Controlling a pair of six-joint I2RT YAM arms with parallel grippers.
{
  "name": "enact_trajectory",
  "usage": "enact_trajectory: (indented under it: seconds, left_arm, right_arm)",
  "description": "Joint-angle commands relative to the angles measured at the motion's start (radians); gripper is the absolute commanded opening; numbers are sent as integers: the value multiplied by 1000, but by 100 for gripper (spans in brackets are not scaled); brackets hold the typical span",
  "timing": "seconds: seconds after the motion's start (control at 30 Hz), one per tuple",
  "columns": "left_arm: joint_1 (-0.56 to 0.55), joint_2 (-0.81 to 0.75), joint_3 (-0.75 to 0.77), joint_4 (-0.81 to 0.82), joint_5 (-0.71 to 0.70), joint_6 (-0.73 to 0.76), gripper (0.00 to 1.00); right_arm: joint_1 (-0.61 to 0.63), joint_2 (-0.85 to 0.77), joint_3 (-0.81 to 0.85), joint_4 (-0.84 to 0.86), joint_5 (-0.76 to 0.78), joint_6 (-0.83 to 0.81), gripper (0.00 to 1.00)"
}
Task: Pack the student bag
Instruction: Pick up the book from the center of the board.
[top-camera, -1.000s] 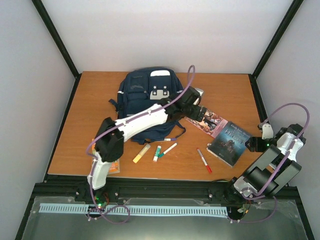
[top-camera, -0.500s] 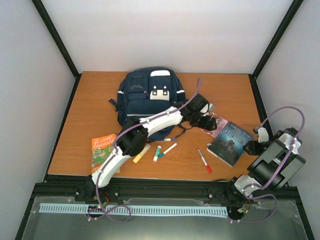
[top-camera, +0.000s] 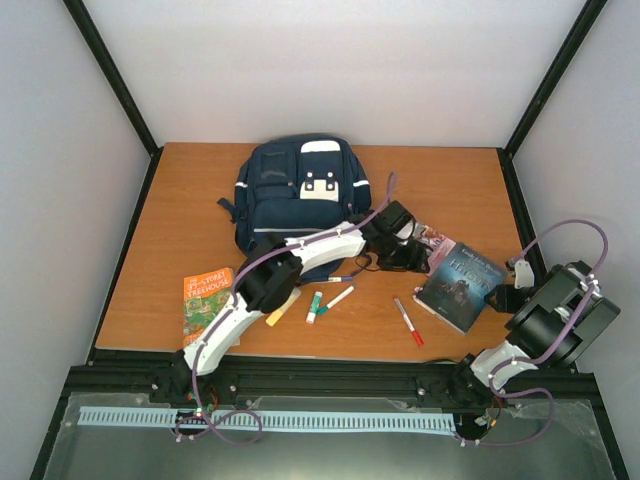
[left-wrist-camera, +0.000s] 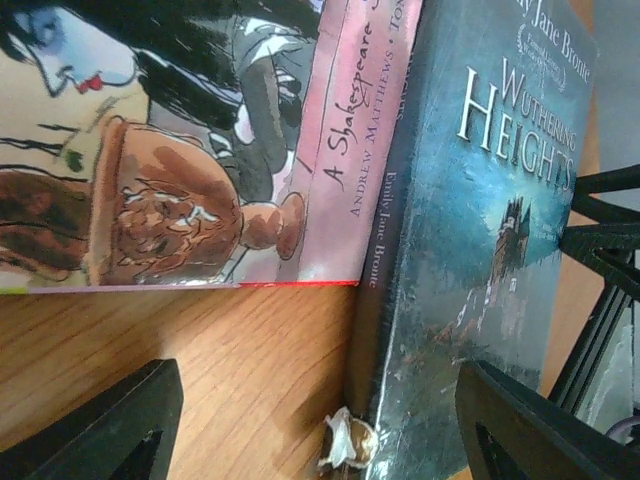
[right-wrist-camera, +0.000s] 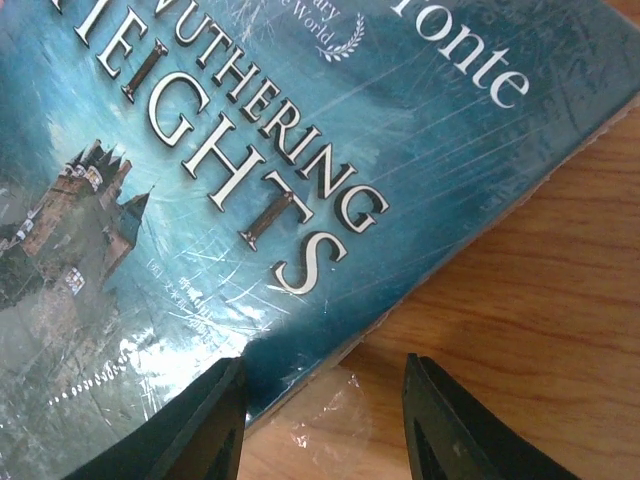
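The bag (top-camera: 290, 190) lies flat on the surface (top-camera: 180, 220), front pocket up, behind and to the left of the left end effector (left-wrist-camera: 318, 400). Its long axis runs from the near edge toward the far wall. Whether its main compartment is unzipped I cannot tell.

Both end effectors are down at the teal book (top-camera: 458, 283), not at the bag. The left one is open, its fingers wide apart with the book's spine corner and a strip of bare wood between them. A pink book (left-wrist-camera: 170, 190) lies just ahead of it, edge against the teal book's spine. The right end effector (right-wrist-camera: 322, 385) is open more narrowly. The opposite long edge of the teal book sits between its fingers, and nothing looks clamped yet.

The left arm is clearly the nearer one to the bag — its forearm crosses the bag's near end — while the right end effector sits well apart from it, with the teal book between. My judgement: any book lifted here has to travel back and left from the left end effector, so the left arm is better placed to deliver it.
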Motion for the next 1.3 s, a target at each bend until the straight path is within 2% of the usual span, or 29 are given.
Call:
enact_trajectory:
  seconds: [0.0,0.13,0.27,0.5,0.8,1.0,1.27]
  left_arm:
    - [-34,65,49,44,43,-75,77]
    - [-73,131,139,4,73,-93,77]
    - [-97,157,139,45,118,-161,77]
    - [-107,160,95,245,210,-299,78]
    - [-115,197,142,451,312,-477,76]
    - [-126,209,195,482,359,-515,58]
    - [-127,173,183,443,362,-459,29]
  right_arm:
    - [0,72,-3,57,18,5,41]
    - [5,82,-10,71,34,-1,40]
    - [12,82,-30,84,41,-12,39]
    - [34,103,-69,113,43,-12,36]
    - [61,113,-86,120,31,3,34]
    - [65,111,-86,117,25,7,34]
    - [65,86,-83,95,18,9,35]
